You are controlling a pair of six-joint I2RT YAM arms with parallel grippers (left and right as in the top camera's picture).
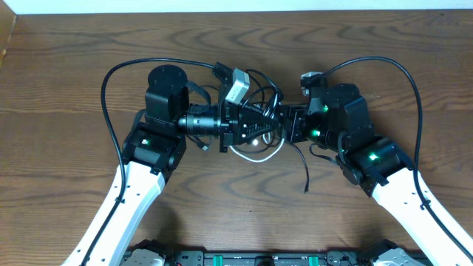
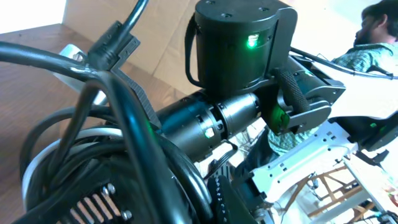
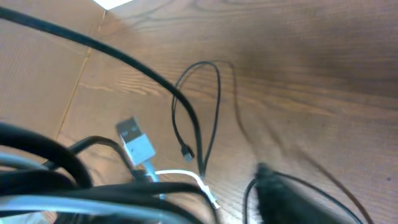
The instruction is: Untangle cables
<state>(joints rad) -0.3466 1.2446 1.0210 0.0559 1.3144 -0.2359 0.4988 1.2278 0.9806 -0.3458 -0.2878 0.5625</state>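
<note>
Brown wood-grain desk (image 1: 74, 59). White cable (image 1: 251, 157) loops above it at centre, partly hidden. Thin black cable (image 1: 307, 177) trails toward front edge, end loose. White USB plug (image 3: 137, 146) hangs above wood.

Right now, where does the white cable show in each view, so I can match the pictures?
Overhead: the white cable loops at centre, just below where the two arms meet.
Left wrist: a pale arc at left among thick black cables, probably it.
Right wrist: lower left, its silver plug uppermost, the cord running right.
Shared landmark: the wooden table.
</note>
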